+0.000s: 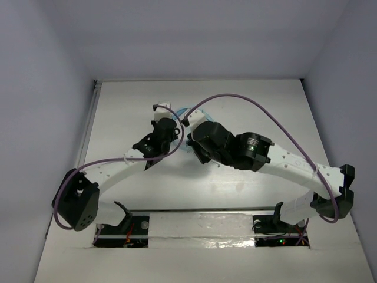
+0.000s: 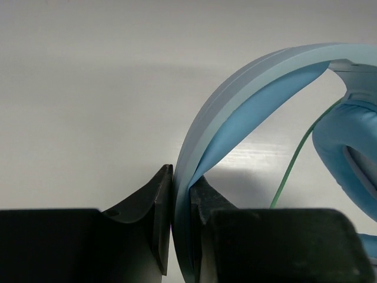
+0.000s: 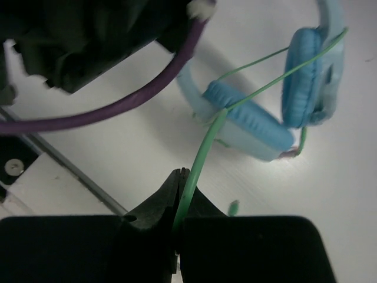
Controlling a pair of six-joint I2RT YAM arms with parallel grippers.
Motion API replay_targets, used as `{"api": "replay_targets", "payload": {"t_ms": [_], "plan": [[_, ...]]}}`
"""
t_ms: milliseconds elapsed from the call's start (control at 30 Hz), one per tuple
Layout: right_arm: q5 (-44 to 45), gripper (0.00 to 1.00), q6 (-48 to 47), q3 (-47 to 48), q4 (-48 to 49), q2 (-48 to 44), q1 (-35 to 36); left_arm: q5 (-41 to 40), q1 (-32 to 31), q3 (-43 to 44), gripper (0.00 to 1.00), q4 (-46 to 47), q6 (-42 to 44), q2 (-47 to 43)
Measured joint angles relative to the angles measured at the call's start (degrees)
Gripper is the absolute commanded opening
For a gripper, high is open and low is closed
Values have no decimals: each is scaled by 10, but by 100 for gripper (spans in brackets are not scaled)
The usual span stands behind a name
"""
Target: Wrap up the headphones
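White matte table (image 1: 247, 106), plain pale walls. Headphones (image 3: 247, 121) held above table centre, between arms: smooth curved light blue plastic headband (image 2: 235, 100), soft padded oval cups (image 3: 303, 76). Thin green cable (image 3: 203, 153) strung loosely across cups, no coil formed. Wrapping judged barely begun, most turns left. Left gripper (image 2: 181, 183) clamped on headband edge. Right gripper (image 3: 181, 177) pinches cable. Thick purple robot cable (image 3: 118, 106) crosses at left.

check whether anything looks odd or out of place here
Nothing damaged. The thin pale green cable runs in loose strands across the light blue padded over-ear headphones, not yet wound, one stretch pinched by the right gripper.
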Motion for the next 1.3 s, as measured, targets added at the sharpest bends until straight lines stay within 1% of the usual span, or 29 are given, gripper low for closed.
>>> {"api": "replay_targets", "payload": {"t_ms": [200, 400, 600, 900, 1033, 1233, 1300], "plan": [[41, 0, -42, 29, -26, 23, -53, 29, -39, -27, 0, -36, 3, -43], [97, 0, -66, 29, -28, 28, -97, 62, -42, -38, 0, -91, 6, -96], [139, 0, -83, 27, -25, 28, -118, 88, -46, -35, 0, -131, 7, -141], [146, 1, -98, -47, 37, 2, -174, 167, -44, -1, 0, -186, 26, -163], [137, 5, -99, -69, 64, -2, -188, 191, -28, 30, 0, -197, 39, -163], [85, 8, -82, -134, 130, -41, -218, 283, 39, 33, 0, -185, 33, -167], [62, 11, -75, -154, 153, -56, -229, 324, 58, 33, 0, -181, 28, -170]]}}
